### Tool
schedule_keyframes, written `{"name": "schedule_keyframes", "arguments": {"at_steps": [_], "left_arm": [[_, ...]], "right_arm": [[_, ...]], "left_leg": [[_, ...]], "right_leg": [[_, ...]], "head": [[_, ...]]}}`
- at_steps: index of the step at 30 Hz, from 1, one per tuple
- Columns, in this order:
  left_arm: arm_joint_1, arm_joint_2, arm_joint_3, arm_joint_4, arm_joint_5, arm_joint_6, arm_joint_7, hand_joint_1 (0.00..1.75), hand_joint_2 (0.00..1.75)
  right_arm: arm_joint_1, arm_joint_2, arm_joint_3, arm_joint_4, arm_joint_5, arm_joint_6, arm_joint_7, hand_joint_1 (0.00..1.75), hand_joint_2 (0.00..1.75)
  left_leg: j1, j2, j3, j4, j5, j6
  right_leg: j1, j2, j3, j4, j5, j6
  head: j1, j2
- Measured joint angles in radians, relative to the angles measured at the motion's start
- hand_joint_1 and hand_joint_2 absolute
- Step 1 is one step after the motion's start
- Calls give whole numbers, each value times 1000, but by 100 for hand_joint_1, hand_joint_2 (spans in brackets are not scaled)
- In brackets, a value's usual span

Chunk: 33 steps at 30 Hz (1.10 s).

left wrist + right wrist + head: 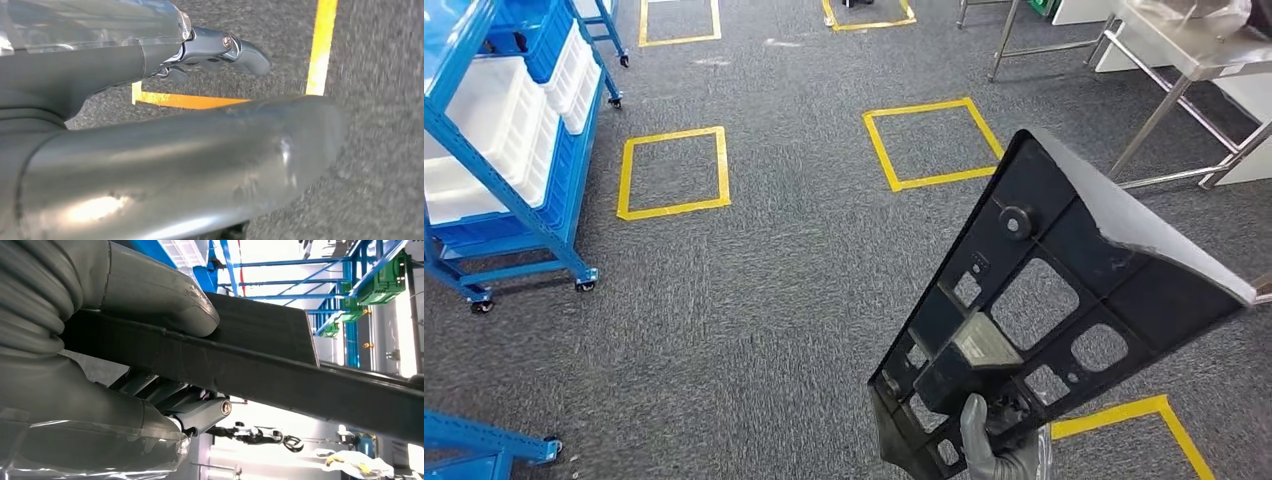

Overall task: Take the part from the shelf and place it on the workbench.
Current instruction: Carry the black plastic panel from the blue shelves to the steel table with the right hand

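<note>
The part (1064, 290) is a large black plastic panel with several cut-outs and a pale grey outer face. It is held tilted above the carpet at the lower right of the head view. My right hand (1001, 452) grips its bottom edge. In the right wrist view the thumb (160, 295) presses on one side of the part's rim (280, 370) and the fingers (200, 412) curl under the other. My left hand (175, 160) holds nothing, its fingers (235, 47) stretched out over the grey carpet. The steel workbench (1194, 55) stands at the far right.
A blue wheeled shelf (524, 215) with white bins (494, 130) stands at the left. Another blue frame (474, 445) sits at the bottom left. Yellow tape squares (674, 172) mark the grey carpet, one lying under the part (1129, 412).
</note>
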Motion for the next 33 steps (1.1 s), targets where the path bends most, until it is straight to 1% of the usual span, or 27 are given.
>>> {"name": "schedule_keyframes", "arguments": {"at_steps": [1, 2, 3, 4, 5, 6, 7, 9, 10, 12, 13, 14, 16, 17, 18, 19, 20, 21, 23, 24, 25, 27, 28, 30, 31, 32, 33], "left_arm": [[2, 0, 0, 0, 0, 0, 0, 0, 0], [3, 0, 0, 0, 0, 0, 0, 0, 0], [4, 1, 0, 0, 0, 0, 0, 0, 0], [4, 1, 0, 0, 0, 0, 0, 0, 0], [3, 1, 0, 0, 0, 0, 0, 0, 0], [3, 0, 0, 0, 0, 0, 0, 0, 0], [2, 0, 0, 0, 0, 0, 0, 0, 0], [2, 0, 0, 0, 0, 0, 0, 0, 0], [1, 0, 0, 0, 0, -1, 0, 0, 0], [-2, 0, 0, 0, 0, -1, 0, 0, 0], [-3, 0, 1, 0, 0, -2, 0, 0, 0], [-4, 0, 1, 0, 0, -2, 0, 0, 0], [-1, 0, 1, 0, 0, -4, 2, 0, 0], [1, 0, 2, 0, 1, -5, 3, 0, 0], [3, 0, 2, 0, 1, -6, 4, 0, 0], [4, 0, 3, 0, 1, -7, 5, 0, 0], [5, 0, 4, 0, 1, -8, 6, 0, 0], [5, 1, 4, 0, 2, -9, 7, 0, 0], [5, 2, 6, 0, 2, -11, 7, 0, 0], [4, 2, 6, 0, 2, -11, 7, 0, 0], [4, 2, 7, 0, 2, -11, 7, 0, 0], [2, 2, 7, 0, 2, -12, 7, 0, 0], [1, 1, 7, 0, 2, -13, 7, 0, 0], [1, 0, 7, 0, 2, -14, 7, 0, 0], [3, 0, 8, 0, 2, -14, 7, 0, 0], [4, 1, 8, 0, 2, -15, 8, 0, 0], [5, 1, 8, 0, 2, -16, 8, 0, 0]], "right_arm": [[-1, 0, 0, 0, 0, 0, 0, 175, 175], [-1, 0, 0, 0, 0, 0, 0, 175, 175], [0, 0, -1, 0, 0, 0, 0, 175, 175], [0, 0, -1, 1, 0, 0, 0, 175, 175], [1, 0, -1, 1, 0, 0, 0, 175, 175], [1, 0, -1, 1, 0, 0, 0, 175, 175], [0, 0, -1, 1, 0, 0, 0, 175, 175], [-1, 0, -1, 0, 0, 0, 0, 175, 175], [-1, 0, -2, 0, 0, 0, 0, 175, 175], [1, 0, -2, 0, 0, 0, 0, 175, 175], [2, 1, -3, 0, 0, 0, 0, 175, 175], [1, 1, -3, 0, 0, 0, 0, 175, 175], [1, 3, -3, 0, 1, 1, 0, 175, 175], [0, 3, -3, 0, 1, 1, 0, 175, 175], [1, 4, -3, 0, 1, 1, 0, 175, 175], [1, 4, -3, 0, 1, 1, 0, 175, 175], [2, 4, -3, 0, 0, 2, 0, 175, 175], [2, 4, -3, 0, 1, 2, 1, 175, 175], [1, 4, -3, 0, 1, 2, 1, 175, 175], [1, 4, -3, 0, 1, 2, 2, 175, 175], [1, 4, -3, 0, 0, 2, 2, 175, 175], [3, 4, -4, 0, 0, 3, 3, 175, 175], [4, 4, -4, 0, 1, 4, 4, 175, 175], [4, 4, -4, -1, 1, 7, 6, 175, 175], [4, 4, -4, -1, 2, 8, 8, 175, 175], [4, 4, -4, -1, 2, 8, 9, 175, 175], [4, 3, -4, -1, 3, 9, 10, 175, 175]], "left_leg": [[-1, 14, -1, -1, 0, 2], [-3, 28, -1, 0, 0, 3], [-3, 43, -1, 0, -1, 2], [-3, 57, -1, 0, -3, 2], [-3, 69, 1, 0, -5, 0], [-3, 81, 4, 0, -7, -3], [-5, 91, 7, 1, -10, -7], [-10, 107, 13, 2, -17, -18], [-12, 115, 16, 3, -19, -23], [-10, 128, 21, 5, -26, -34], [-8, 117, 19, 16, -37, -39], [-6, 96, 9, 44, -58, -43], [-2, 44, -43, 163, -125, -47], [-2, 31, -75, 232, -154, -48], [-2, 24, -99, 281, -167, -48], [-2, 22, -108, 296, -160, -48], [-2, 18, -99, 270, -133, -45], [-2, 9, -75, 210, -93, -42], [-1, -34, -21, 78, -35, -33], [-2, -52, -6, 39, -25, -30], [-3, -61, -1, 24, -26, -27], [-3, -43, 3, 15, -20, -19], [-2, -31, 5, 9, -15, -13], [3, -4, 8, -3, -6, 0], [1, 9, 8, -4, -5, 2], [0, 23, 7, -4, -6, 4], [-1, 38, 7, -4, -7, 4]], "right_leg": [[-1, -21, -30, 61, -32, 3], [-3, -31, -58, 119, -55, 7], [-6, -36, -75, 154, -62, 9], [-8, -41, -74, 154, -51, 11], [-10, -47, -54, 118, -24, 12], [-10, -63, -18, 54, 9, 11], [-7, -89, 19, -15, 33, 9], [1, -120, 63, -97, 53, -2], [5, -122, 65, -106, 50, -7], [5, -97, 63, -109, 54, -19], [2, -87, 64, -112, 56, -26], [0, -76, 65, -115, 59, -33], [-1, -53, 65, -117, 62, -43], [1, -40, 64, -116, 62, -45], [2, -25, 64, -115, 62, -46], [2, -11, 64, -113, 62, -47], [3, 5, 64, -110, 62, -46], [2, 19, 64, -107, 61, -45], [2, 45, 61, -100, 59, -39], [1, 56, 58, -98, 60, -34], [-1, 66, 54, -97, 61, -27], [-4, 81, 48, -100, 66, -14], [-3, 69, 45, -95, 62, -9], [0, 15, 16, -36, 22, 1], [0, -15, -11, 20, -10, 6], [-3, -30, -43, 86, -41, 11], [-7, -36, -69, 138, -58, 16]], "head": [[3, 0], [3, 0], [3, 0], [3, 0], [3, 0], [3, 0], [4, 0], [2, 0], [1, 0], [0, 0], [-1, 0], [-3, 0], [-8, 0], [-9, 0], [-8, 0], [-9, 0], [-9, 0], [-9, 0], [-8, 0], [-8, 0], [-8, 0], [-8, 0], [-8, 0], [-2, 0], [2, 0], [4, 0], [5, 0]]}}
